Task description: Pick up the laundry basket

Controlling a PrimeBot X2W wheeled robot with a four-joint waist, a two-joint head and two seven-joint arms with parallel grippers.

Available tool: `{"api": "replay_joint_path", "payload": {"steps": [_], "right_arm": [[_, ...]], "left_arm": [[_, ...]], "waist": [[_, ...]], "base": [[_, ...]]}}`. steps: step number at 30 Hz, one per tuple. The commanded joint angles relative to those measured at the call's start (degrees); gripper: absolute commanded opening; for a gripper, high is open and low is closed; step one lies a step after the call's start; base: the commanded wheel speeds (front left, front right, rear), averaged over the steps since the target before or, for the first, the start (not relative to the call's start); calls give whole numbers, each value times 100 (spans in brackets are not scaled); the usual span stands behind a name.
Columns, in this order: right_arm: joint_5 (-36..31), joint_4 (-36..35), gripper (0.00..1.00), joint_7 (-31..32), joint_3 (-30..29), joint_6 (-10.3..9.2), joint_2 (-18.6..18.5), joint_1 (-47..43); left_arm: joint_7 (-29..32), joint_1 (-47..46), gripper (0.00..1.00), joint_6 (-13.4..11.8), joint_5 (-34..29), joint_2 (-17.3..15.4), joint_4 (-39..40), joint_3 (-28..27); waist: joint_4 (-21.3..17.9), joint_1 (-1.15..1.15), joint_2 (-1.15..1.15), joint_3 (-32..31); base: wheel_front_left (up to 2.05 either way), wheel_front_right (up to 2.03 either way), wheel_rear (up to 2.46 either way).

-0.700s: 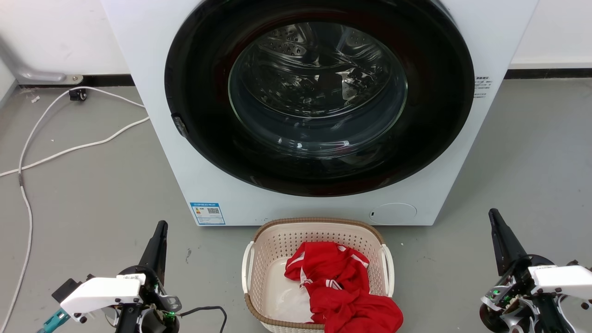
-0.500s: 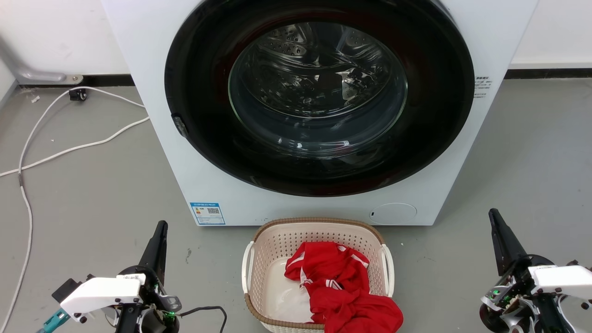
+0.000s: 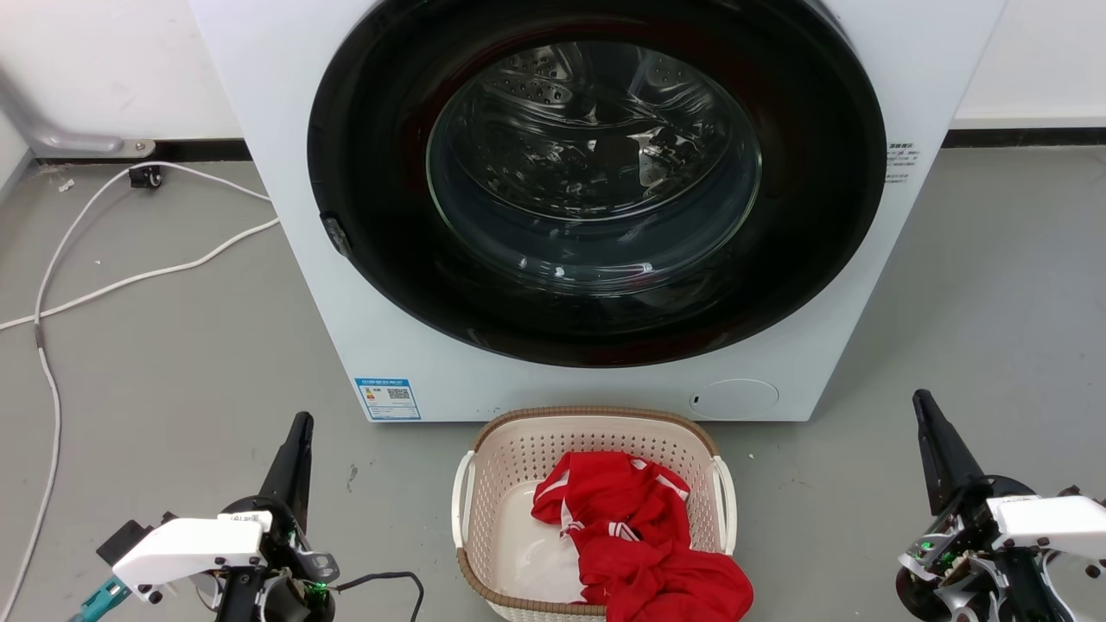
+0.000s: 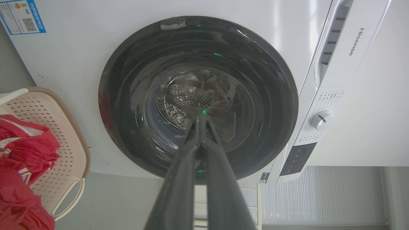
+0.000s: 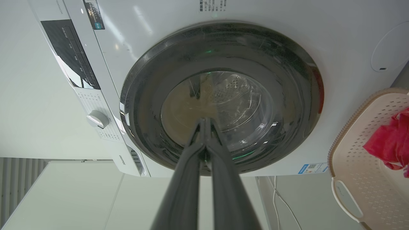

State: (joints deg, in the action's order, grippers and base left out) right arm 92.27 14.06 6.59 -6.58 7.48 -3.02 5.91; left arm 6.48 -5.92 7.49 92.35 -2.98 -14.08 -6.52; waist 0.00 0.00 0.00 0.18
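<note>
Cream plastic with perforated walls and a brown woven-look rim, the laundry basket [image 3: 518, 462] stands on the grey floor [image 3: 173, 371] between the two grippers, touched by neither. The left gripper [image 3: 302, 421] hangs well off to the basket's left side, its two long dark fingers pressed together with the tips meeting and nothing between them. The right gripper [image 3: 921, 399] is likewise clenched on nothing and stands even farther out from the basket's right side. Both point forward at the white washing machine [image 3: 276, 173]; in each wrist view the closed fingertips line up on its dark round door [image 3: 389, 259], with the steel drum visible through the glass beyond them. One white side handle [image 3: 460, 497] faces the left jaws across bare floor, and the other handle [image 3: 727, 505] faces the right jaws. A red garment [image 3: 639, 536] with white stripes is heaped in the half of the basket nearer the right jaws and spills over the near rim. Ahead of the left fingertips and slightly inward, a blue label [image 3: 387, 398] is stuck low on the machine's front. White cables [image 3: 130, 278] trail over the floor beyond the left jaws, on their outer side
</note>
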Motion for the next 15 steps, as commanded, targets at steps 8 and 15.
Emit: {"api": "replay_joint_path", "payload": {"steps": [8,15], "right_arm": [[-26,-32,100,-126,75,1,3,-52],[-279,-102,100,-342,240,1,-39,-85]], "left_arm": [[-136,4,100,0,-9,5,22,165],[-348,-20,100,0,-321,4,133,359]], "waist": [[1,0,0,5],[7,0,0,12]], "base": [[0,0,0],[0,0,0]]}}
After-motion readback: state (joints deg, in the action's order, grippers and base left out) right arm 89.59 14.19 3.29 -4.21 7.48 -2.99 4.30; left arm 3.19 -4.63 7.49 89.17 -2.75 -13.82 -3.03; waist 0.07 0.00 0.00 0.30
